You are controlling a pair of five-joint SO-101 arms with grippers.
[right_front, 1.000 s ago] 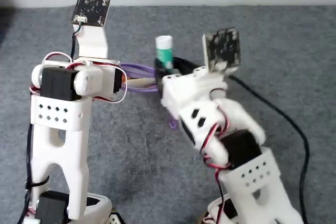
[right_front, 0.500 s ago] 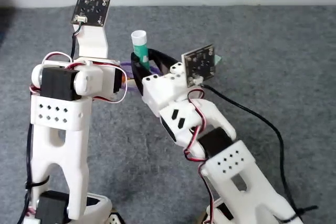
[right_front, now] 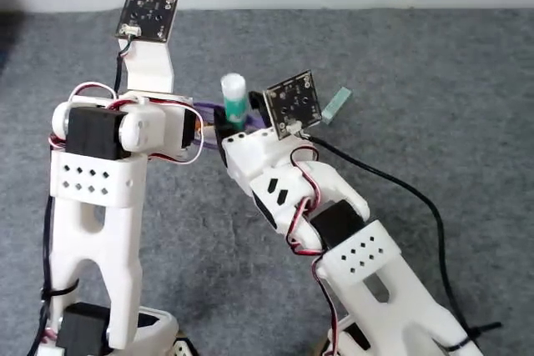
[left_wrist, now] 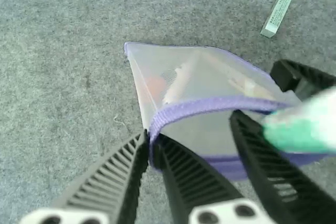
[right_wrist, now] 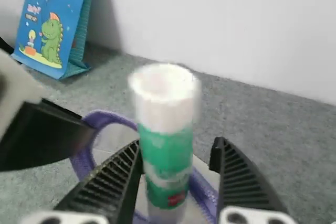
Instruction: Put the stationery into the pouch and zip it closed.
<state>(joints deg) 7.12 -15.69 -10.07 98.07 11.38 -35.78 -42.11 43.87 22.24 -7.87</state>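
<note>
One green, white-capped glue stick [right_wrist: 164, 145] loose between right hand's open fingers over pouch [left_wrist: 210, 82]; left hand [left_wrist: 151, 140] pinching rim; items [left_wrist: 176, 80] inside.

Blue dinosaur bag [right_wrist: 55, 24], grey carpet [right_front: 434, 64]

I can read nothing: print on the glue stick [right_wrist: 164, 145], the blue dinosaur bag [right_wrist: 55, 24] and the eraser [left_wrist: 276, 14] is illegible.
</note>
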